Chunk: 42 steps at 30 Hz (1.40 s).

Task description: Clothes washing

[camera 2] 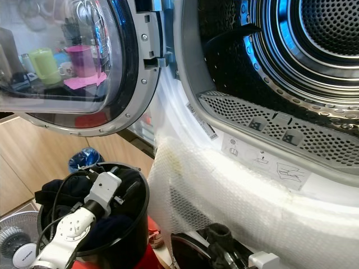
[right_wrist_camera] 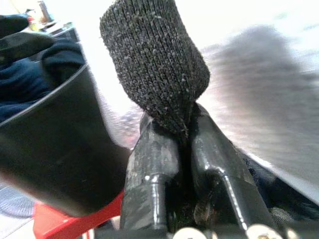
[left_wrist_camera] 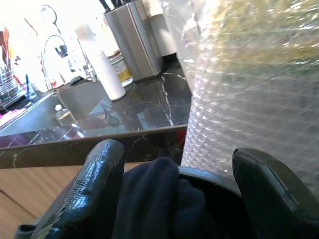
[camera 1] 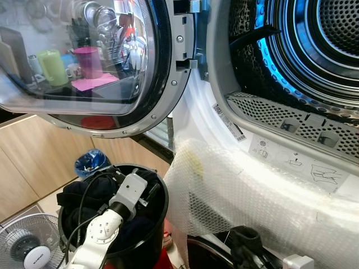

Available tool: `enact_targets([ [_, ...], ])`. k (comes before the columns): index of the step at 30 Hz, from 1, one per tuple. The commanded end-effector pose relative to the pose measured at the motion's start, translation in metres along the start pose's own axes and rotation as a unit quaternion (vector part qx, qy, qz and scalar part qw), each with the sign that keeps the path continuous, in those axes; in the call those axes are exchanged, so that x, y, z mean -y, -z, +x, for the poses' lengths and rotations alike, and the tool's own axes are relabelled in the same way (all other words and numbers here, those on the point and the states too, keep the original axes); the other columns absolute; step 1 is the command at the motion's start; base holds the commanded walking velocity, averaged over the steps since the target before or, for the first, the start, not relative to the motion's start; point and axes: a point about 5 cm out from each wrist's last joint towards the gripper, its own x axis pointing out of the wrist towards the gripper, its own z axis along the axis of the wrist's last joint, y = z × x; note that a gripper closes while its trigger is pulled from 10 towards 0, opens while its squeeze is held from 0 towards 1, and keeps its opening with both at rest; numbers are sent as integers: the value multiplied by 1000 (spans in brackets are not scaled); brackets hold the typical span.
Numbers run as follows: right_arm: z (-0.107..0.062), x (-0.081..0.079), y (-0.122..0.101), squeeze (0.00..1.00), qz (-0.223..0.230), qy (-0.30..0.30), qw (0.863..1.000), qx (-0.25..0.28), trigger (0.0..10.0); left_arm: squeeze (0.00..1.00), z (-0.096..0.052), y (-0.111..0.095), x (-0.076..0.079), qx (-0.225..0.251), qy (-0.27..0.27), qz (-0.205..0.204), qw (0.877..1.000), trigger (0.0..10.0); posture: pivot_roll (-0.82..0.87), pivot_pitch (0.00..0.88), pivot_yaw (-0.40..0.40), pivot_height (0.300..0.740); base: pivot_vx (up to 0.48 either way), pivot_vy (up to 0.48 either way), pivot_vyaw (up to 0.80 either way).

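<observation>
Lower left of the head view: fan [camera 1: 25,246] on the floor, wood cabinet fronts [camera 1: 33,162] behind it. Upper left: open machine door [camera 1: 84,61], round glass reflecting a kitchen counter with green and pink cups. Below the door, small blue bag [camera 1: 90,161] on the floor.

Lower left-centre: black bucket [camera 1: 151,224] loaded with dark clothes [camera 1: 84,193]. Left arm reaching down into the bucket; left gripper [left_wrist_camera: 179,189] sitting over the clothes at the rim, fingers [left_wrist_camera: 97,184] spread apart, dark blue fabric bunched between them but not clamped. Bubble wrap [left_wrist_camera: 254,84] just beside the bucket in the wrist view, dark marble counter behind.

Centre: bubble wrap [camera 1: 241,196] draped over the machine front, below the opening. Label strip and pictogram stickers [camera 1: 291,159] on the white rim above it.

Upper right: drum [camera 1: 331,39], perforated metal, blue glint along the rings.

Bottom right-centre: right gripper [right_wrist_camera: 182,144] low beside the bucket, fingers pressed together, pinching a dark knitted sock [right_wrist_camera: 154,64] that sticks up from the tips. Red base [right_wrist_camera: 65,221] under the bucket.
</observation>
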Motion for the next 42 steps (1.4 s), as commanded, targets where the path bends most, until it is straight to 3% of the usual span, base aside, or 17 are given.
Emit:
enact_targets([
  [1, 1, 4, -8, 0, -8, 17, 1000, 22, 0, 0, 2, 1, 2, 0, 3, 12, 1000, 10000, 89, 0, -10, 740, 0, 0, 0],
  [4, 3, 5, -12, 0, 3, 37, 998, 45, 0, 0, 1, 0, -3, 4, -20, 38, 999, 10000, 107, 0, 2, 740, 0, 0, 0],
  [11, -1, -6, -5, 0, 17, 40, 998, 44, 0, 0, 0, 3, 0, 2, -18, 38, 999, 10000, 106, 0, 8, 740, 0, 0, 0],
  [18, -11, -30, -3, 0, 23, -59, 998, -1, 0, 0, -3, 8, 1, -4, -25, 36, 999, 10000, 116, 0, -16, 740, 0, 0, 0],
  [21, -10, -28, -8, 0, 8, -53, 999, -1, 0, 0, -4, 9, 0, -6, -28, 37, 999, 10000, 118, 0, -22, 740, 0, 0, 0],
  [22, -10, -28, -9, 0, 5, -52, 999, 1, 510, 0, -4, 10, -1, -6, -29, 35, 999, 10000, 116, 0, -22, 740, 0, 0, 0],
  [23, -9, -28, -10, 0, 4, -53, 999, 4, 9882, 0, -5, 11, -1, -7, -27, 36, 999, 10000, 113, 0, -20, 740, 0, 0, 0],
  [34, -13, -31, -14, 0, 12, -33, 999, 15, 10000, 0, -6, 13, 3, -9, -17, 37, 999, 10000, 109, 0, -19, 740, 0, 0, -174],
  [42, -11, -37, -12, 0, 18, -54, 998, 10, 10000, 0, -10, 17, 5, -15, -19, 37, 999, 10000, 125, 0, -31, 740, 0, 0, -187],
])
